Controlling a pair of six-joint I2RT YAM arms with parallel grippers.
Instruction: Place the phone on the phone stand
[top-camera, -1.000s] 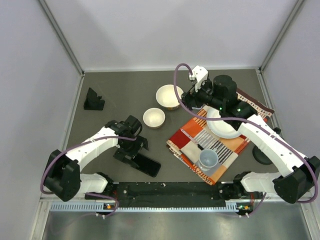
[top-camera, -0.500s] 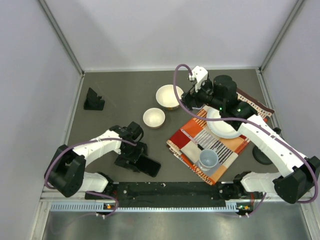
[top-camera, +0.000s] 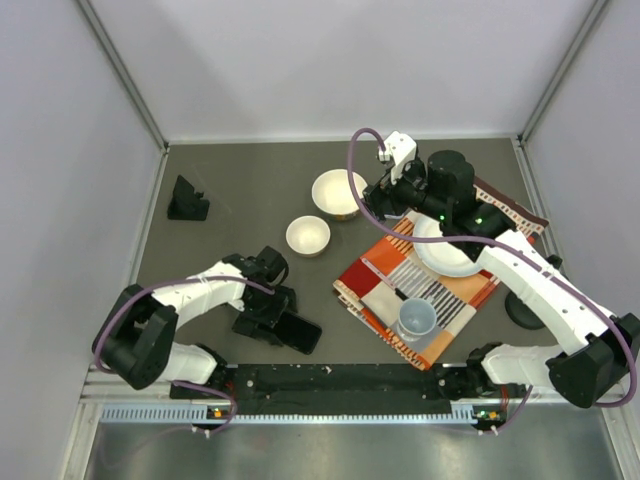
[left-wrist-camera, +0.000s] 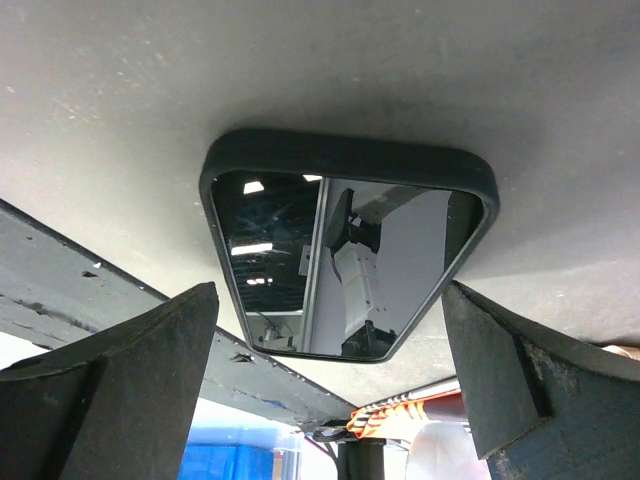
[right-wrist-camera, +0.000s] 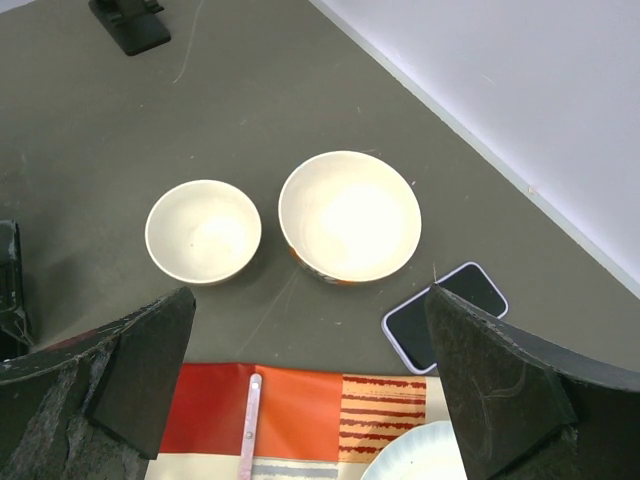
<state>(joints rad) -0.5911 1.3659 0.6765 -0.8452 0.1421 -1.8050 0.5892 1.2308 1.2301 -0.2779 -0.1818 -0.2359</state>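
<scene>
A black phone (top-camera: 297, 333) lies flat on the dark table near the front edge, screen up. My left gripper (top-camera: 266, 318) is open and low at the phone's left end. In the left wrist view the phone (left-wrist-camera: 345, 255) lies just ahead of the open gripper (left-wrist-camera: 330, 400), not touching either finger. The black phone stand (top-camera: 187, 200) stands empty at the far left and also shows in the right wrist view (right-wrist-camera: 130, 22). My right gripper (top-camera: 384, 197) hovers open and empty above the bowls. A second phone with a pale case (right-wrist-camera: 445, 313) lies beside the large bowl.
Two cream bowls, large (top-camera: 339, 193) and small (top-camera: 308, 236), sit mid-table. A striped placemat (top-camera: 375, 275) holds a white plate (top-camera: 445, 255) and a grey cup (top-camera: 417, 318). A black round object (top-camera: 522, 308) is at the right. Grey walls enclose the table.
My left gripper has dropped and moved closer to the black phone's end. The phone and the right arm have not moved.
</scene>
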